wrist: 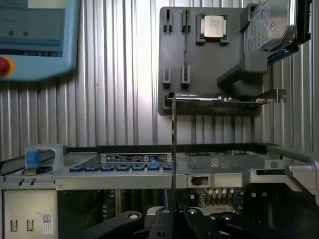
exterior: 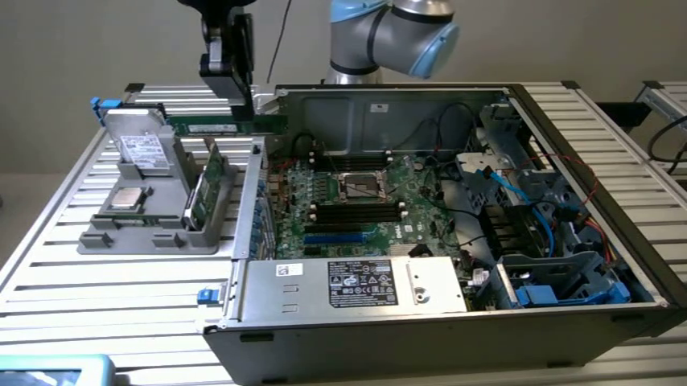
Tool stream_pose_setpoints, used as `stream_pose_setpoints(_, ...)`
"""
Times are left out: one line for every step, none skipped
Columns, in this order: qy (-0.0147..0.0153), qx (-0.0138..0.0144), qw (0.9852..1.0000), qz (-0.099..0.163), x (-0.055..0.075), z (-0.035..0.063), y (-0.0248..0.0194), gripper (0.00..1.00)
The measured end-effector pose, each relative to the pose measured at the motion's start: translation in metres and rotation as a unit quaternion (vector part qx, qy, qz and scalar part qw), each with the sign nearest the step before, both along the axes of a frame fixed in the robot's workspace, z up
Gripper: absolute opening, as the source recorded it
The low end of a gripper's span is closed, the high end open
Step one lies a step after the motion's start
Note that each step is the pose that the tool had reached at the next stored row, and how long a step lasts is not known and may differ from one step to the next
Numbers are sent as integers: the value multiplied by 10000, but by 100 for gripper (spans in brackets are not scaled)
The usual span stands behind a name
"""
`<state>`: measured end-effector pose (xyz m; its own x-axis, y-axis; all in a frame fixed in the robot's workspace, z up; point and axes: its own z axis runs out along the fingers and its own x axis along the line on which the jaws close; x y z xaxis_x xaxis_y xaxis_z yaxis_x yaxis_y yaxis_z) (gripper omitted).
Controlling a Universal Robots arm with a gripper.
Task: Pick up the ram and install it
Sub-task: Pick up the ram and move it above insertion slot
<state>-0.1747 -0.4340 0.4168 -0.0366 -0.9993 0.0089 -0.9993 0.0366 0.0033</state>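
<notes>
The tool is pinched on the ram, holding it in the air over the worktop, just beside the open case. The stick looks light and stiff but fragile, so probably best gripped mid-length by its edges, clear of the contacts.

An open computer case lies on a slatted metal worktop, its green motherboard, blue cables and silver power supply exposed. Just beside it, on the exterior view's left, a gray holder carries a hard drive, a processor chip and an upright green card. A light-blue control pendant sits at the near left corner.
</notes>
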Motion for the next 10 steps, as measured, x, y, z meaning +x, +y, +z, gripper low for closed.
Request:
stream_pose_setpoints(1,0,10000,1,45,0,0,12)
stream_pose_setpoints(1,0,10000,1,91,0,0,12)
stream_pose_setpoints(2,0,10000,2,136,0,0,12)
stream_pose_setpoints(2,0,10000,3,181,0,0,12)
stream_pose_setpoints(2,0,10000,3,226,0,0,12)
stream_pose_setpoints(1,1,10000,4,271,0,0,12)
stream_pose_setpoints(2,0,10000,5,316,0,0,12)
stream_pose_setpoints(2,0,10000,7,365,0,0,12)
stream_pose_setpoints(2,0,10000,8,410,1,0,12)
stream_pose_setpoints(2,0,10000,9,455,1,0,12)
